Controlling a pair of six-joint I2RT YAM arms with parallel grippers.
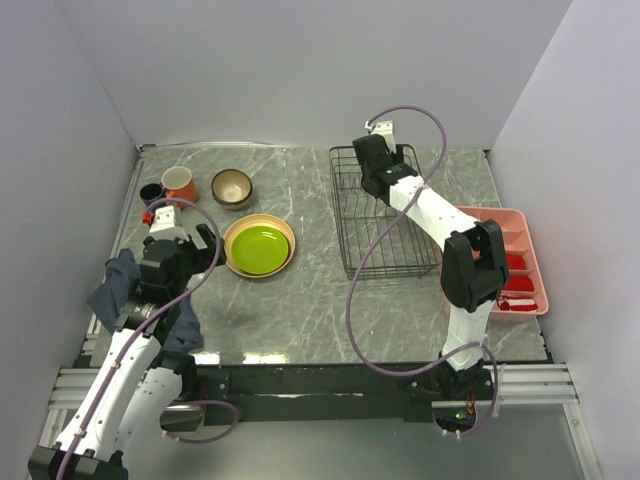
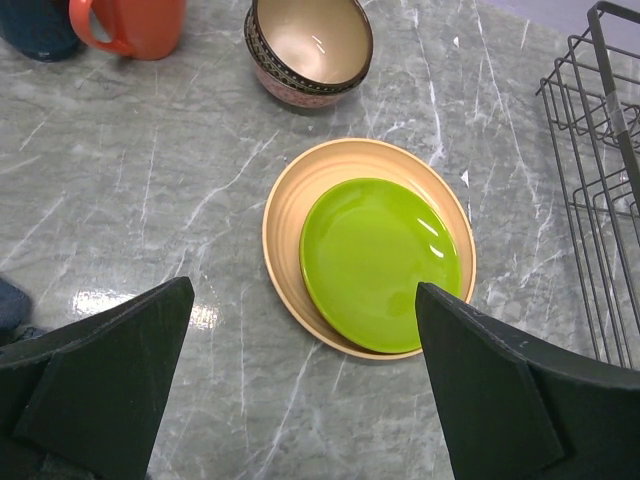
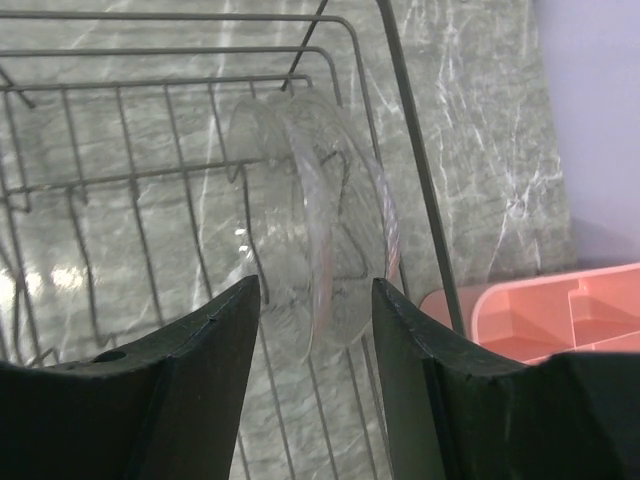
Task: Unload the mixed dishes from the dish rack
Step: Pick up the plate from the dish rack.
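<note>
The black wire dish rack [image 1: 345, 240] stands right of centre; it also shows in the left wrist view [image 2: 600, 180]. In the right wrist view two clear see-through dishes [image 3: 320, 230] stand on edge in the rack [image 3: 410, 170]. My right gripper [image 3: 315, 285] is open above the rack [image 1: 375, 185], nearing a clear dish, gripping nothing. A green plate [image 2: 380, 262] lies on a tan plate [image 2: 285, 240] on the table. My left gripper [image 2: 303, 290] is open and empty just above and near them. An orange mug [image 2: 140, 22], a dark-blue cup [image 2: 35, 25] and a brown bowl [image 2: 308, 45] stand at the far left.
A pink divided tray [image 1: 515, 255] with red items sits right of the rack, and its corner shows in the right wrist view [image 3: 540, 310]. A dark blue cloth [image 1: 115, 285] hangs by the left arm. White walls close in the table on three sides.
</note>
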